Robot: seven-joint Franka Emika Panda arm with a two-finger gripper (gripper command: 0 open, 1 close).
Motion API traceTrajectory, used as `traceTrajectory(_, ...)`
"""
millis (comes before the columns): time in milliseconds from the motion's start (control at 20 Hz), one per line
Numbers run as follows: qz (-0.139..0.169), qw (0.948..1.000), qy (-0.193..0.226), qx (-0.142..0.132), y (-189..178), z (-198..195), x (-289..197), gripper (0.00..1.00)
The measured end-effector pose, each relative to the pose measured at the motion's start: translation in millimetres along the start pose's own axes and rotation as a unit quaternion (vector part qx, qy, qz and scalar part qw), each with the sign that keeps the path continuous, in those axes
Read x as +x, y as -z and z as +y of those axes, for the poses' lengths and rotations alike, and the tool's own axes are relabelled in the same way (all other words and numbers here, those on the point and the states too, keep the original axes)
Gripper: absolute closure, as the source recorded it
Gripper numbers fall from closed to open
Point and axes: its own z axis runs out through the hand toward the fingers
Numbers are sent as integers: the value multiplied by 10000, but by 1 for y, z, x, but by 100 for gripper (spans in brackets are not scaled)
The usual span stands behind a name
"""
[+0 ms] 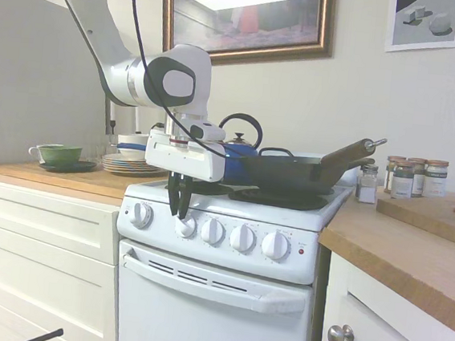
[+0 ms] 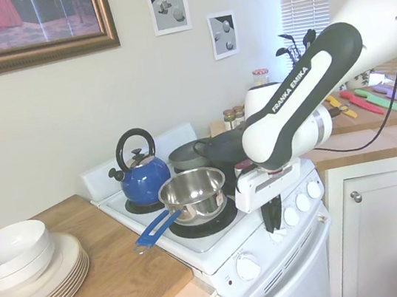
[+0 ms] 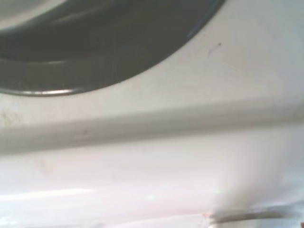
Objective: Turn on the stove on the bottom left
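Jaws of the gripper (image 1: 178,212) hung nearly together over the second knob (image 1: 185,226) from the left, apparently pinching it to turn it, though contact was unclear. Behind it, the front-left burner (image 2: 199,225) carried a steel saucepan (image 2: 193,195).

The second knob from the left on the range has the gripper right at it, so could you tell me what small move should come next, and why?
Probably close on the second knob and then twist it. The gripper points down over it in the first exterior view, dark jaws at its top edge, and the second exterior view agrees. Whether the jaws already pinch it cannot be told. Which burner this knob controls isn't readable either, so confirm that before turning.
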Motion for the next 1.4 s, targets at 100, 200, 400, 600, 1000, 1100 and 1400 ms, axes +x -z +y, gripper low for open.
traceTrajectory(100,-41,10000,0,-16,-1,0,2,100)
traceTrajectory(200,-77,10000,3,-38,-4,0,3,100)
traceTrajectory(400,-185,9997,19,-165,-22,-1,1,100)
traceTrajectory(600,-122,9994,-19,-317,-31,-4,-2,100)
traceTrajectory(1000,392,9966,-130,-707,-37,-9,-12,100)
traceTrajectory(1100,418,9965,-117,-718,-37,-9,-13,100)
traceTrajectory(1400,400,9968,-12,-696,-38,-11,-18,100)
